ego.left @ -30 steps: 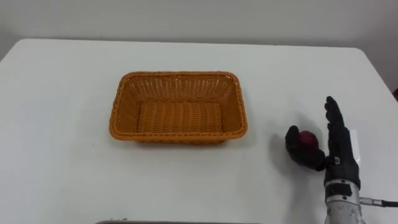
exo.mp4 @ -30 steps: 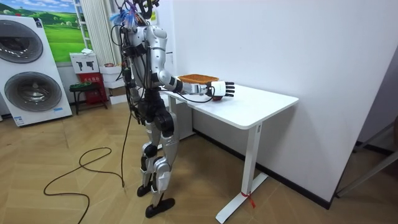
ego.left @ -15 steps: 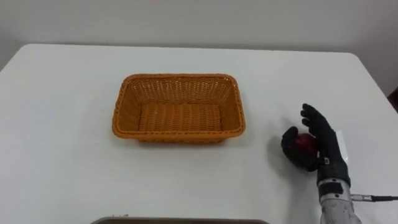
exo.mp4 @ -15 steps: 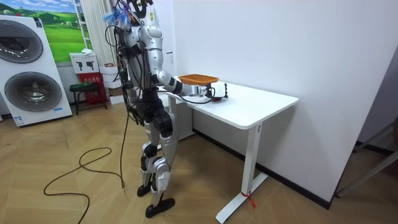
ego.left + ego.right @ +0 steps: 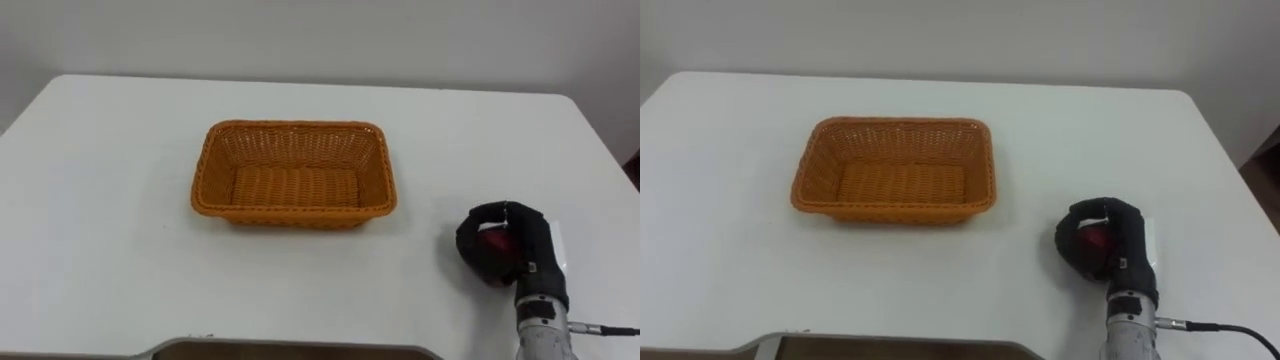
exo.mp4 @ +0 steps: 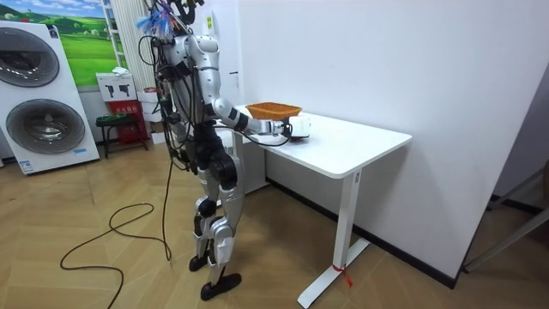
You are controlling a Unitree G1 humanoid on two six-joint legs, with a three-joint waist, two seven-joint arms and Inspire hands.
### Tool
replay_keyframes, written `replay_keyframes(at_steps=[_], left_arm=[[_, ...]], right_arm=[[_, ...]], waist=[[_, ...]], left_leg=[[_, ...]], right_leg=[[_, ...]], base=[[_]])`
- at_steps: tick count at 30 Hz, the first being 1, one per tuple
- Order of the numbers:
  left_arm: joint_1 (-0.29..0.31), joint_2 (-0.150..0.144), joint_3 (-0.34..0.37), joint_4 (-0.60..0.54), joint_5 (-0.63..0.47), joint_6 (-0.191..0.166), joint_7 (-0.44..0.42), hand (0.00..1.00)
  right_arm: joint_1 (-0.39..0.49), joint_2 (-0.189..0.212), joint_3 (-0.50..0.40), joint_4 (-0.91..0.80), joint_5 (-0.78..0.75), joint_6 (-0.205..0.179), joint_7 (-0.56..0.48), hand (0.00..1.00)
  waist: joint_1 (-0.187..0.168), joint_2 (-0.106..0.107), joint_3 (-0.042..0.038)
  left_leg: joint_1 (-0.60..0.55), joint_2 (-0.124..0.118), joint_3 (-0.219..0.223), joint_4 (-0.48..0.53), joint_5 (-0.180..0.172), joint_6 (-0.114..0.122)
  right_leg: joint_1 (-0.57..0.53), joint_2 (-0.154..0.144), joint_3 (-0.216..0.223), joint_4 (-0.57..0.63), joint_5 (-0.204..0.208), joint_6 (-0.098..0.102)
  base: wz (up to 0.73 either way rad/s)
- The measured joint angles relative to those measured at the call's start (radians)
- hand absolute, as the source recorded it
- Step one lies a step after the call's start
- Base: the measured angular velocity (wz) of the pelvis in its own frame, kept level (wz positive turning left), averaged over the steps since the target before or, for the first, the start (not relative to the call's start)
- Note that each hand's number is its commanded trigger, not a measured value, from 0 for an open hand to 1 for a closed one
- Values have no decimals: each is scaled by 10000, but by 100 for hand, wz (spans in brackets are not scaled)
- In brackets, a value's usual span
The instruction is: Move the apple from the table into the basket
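Since a second ago the right hand (image 5: 530,250) has gone from fingers standing straight beside the apple (image 5: 493,243) to fingers curled over it. The whole view has also shifted slightly, which we put down to the camera.

Hand state: clamped round the apple, with the thumb on the side nearer the basket and the fingers arched over the top. A dark red patch of fruit shows between them. We cannot tell whether the apple still rests on the desk (image 5: 100,210) or is just clear of it.

Position: the hand and apple are at the desk's near right part. They are well apart from the wicker basket (image 5: 292,126), which sits near the middle with nothing in it.

Handling, our judgement:
- The apple is rigid and round with smooth skin, so it may roll or slip out of a shallow pinch.
- It has some weight for this hand, and it will bruise if crushed or dropped.
- The best hold is across the widest girth, thumb opposing fingers. The present wrap looks close to that.
- The basket looks light and could slide if knocked, so we would lower the apple in rather than let it fall.
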Motion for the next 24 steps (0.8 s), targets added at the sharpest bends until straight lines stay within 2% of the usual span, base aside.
replay_keyframes(at_steps=[12, 18, 20, 21, 22, 24], left_arm=[[-15, -6, 1, 13, -5, -5, 64, 0], [-110, -13, -182, 330, -8, -54, -86, 0], [-114, -26, -196, 312, -19, -137, -240, 0], [-170, -29, -211, 310, -29, -209, -304, 0], [-206, -31, -237, 311, -28, -238, -341, 0], [-251, -36, -298, 331, -27, -247, -427, 0]], right_arm=[[29, 108, 11, -13, -377, -35, -199, 100], [-173, 134, 39, -274, -373, 143, -255, 100], [-149, 133, 45, -634, -352, 451, -302, 100], [-150, 131, 66, -865, -365, 570, -292, 100], [-153, 131, 111, -1032, -379, 637, -296, 100], [-170, 131, 124, -1443, -359, 812, -339, 100]], waist=[[-92, 27, -14], [1, 22, 7], [30, 19, 8], [82, 31, 95], [128, 44, 131], [173, 29, 127]], left_leg=[[152, -9, -3, -91, 0, 1], [102, 8, 43, -118, 1, 1], [-52, 9, 47, -62, 1, 1], [-92, 9, 55, -37, 1, 1], [-134, 5, 52, -18, 4, 6], [-242, -8, 48, -12, 15, 19]], right_leg=[[152, 10, 8, -117, 38, 7], [42, 26, 85, -94, 40, 4], [-88, 27, 93, -75, 41, 2], [-125, 27, 100, -69, 47, -4], [-136, 25, 98, -67, 50, -1], [-222, 16, 93, -59, 52, 2]], base=[[0], [-4], [0], [0], [0], [2]])
